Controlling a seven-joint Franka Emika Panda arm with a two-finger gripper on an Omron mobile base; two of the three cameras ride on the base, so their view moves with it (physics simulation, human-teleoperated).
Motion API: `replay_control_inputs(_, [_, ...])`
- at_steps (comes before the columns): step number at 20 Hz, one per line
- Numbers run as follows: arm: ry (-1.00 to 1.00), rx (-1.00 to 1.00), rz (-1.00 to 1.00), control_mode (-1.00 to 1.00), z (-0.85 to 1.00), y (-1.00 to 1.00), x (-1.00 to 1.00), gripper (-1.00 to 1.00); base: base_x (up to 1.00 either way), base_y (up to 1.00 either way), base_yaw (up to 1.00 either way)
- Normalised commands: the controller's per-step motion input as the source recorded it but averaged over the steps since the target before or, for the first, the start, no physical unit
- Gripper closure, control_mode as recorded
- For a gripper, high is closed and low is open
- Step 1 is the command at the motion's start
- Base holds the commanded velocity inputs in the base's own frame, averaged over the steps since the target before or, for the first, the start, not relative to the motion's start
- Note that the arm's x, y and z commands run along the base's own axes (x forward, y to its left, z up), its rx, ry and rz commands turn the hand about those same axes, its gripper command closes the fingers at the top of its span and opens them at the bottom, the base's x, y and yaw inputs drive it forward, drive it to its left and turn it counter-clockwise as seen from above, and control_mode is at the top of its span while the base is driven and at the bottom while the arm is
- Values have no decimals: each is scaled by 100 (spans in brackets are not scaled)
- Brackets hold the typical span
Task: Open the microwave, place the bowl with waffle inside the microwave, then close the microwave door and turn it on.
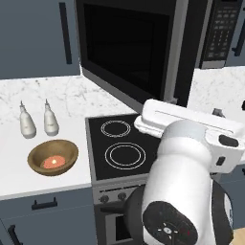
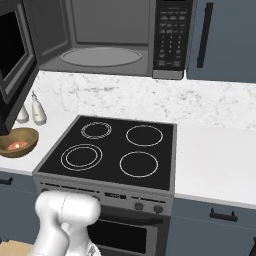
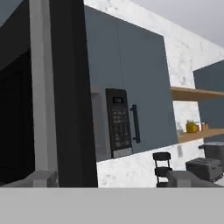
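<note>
Right base view — microwave door (image 2: 15, 55) cut off at left edge.

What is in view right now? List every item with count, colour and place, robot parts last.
microwave: one, black with steel-grey trim, above the stovetop, cavity exposed
microwave door: one, black, swung open to the left
bowl: one, brown, on the counter left of the stovetop
waffle: one, orange-pink, inside the bowl
bottles: two, white, behind the bowl
stovetop: one, black, four rings
toaster: one, grey, far counter
jar: one, yellow, on a shelf
arm: one, white, in front of the stove
gripper: one, open, holding nothing
</note>
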Motion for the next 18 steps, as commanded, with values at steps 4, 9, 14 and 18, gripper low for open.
replay_control_inputs(4, [12,0,67,-100,-47,-72,0,-100,0,0,0])
replay_control_inputs(9, [5,0,75,-100,-36,-50,3,-100,0,0,0])
replay_control_inputs(14, [5,4,86,-100,-50,-6,74,-100,0,0,0])
replay_control_inputs(18, [0,9,90,-100,-46,0,89,-100,0,0,0])
